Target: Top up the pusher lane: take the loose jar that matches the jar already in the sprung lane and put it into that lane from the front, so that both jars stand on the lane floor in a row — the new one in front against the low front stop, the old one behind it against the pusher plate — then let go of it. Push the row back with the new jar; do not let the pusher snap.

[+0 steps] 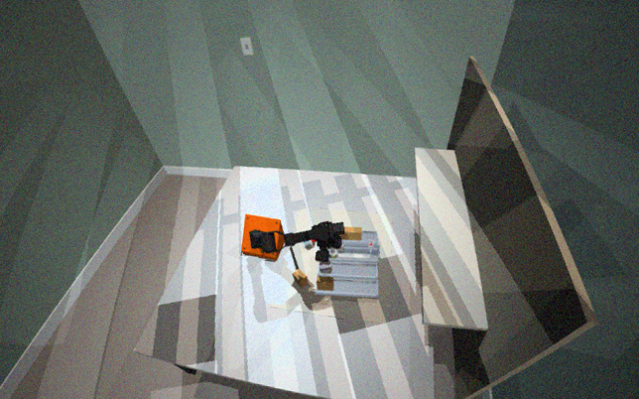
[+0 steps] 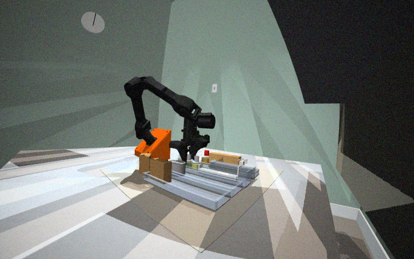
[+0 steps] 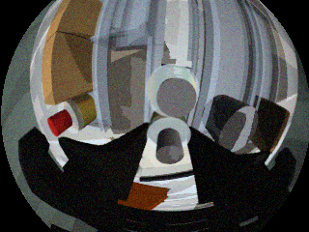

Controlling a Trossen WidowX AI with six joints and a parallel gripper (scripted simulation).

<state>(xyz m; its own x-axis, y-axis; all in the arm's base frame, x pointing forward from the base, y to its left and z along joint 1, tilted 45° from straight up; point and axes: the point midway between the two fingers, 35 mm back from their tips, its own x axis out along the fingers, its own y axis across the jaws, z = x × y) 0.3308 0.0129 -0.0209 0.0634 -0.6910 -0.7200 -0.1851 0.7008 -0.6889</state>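
My gripper (image 2: 187, 158) (image 3: 168, 128) is shut on a pale glass jar with a grey lid (image 3: 169, 149) (image 2: 188, 158). It points down at the front of the sprung lane. The matching jar (image 3: 177, 97) (image 2: 195, 164) (image 1: 333, 252) stands in that lane, directly behind the held jar in line with it. In the wrist view their rims overlap or nearly touch. A white pusher plate (image 3: 180, 64) is at the back of the lane jar. Both jars look upright. The fingers hide the low front stop and the held jar's base, so I cannot tell whether it rests on the floor.
A red-lidded jar (image 3: 60, 123) (image 2: 206, 152) stands to one side, near a long tan box (image 3: 72, 68) (image 2: 225, 157). A grey jar (image 3: 237, 127) (image 2: 179, 167) stands at the other side, close to a finger. Tan boxes (image 2: 161, 169) (image 1: 299, 277) stand near the clear lane rack (image 2: 195, 197).
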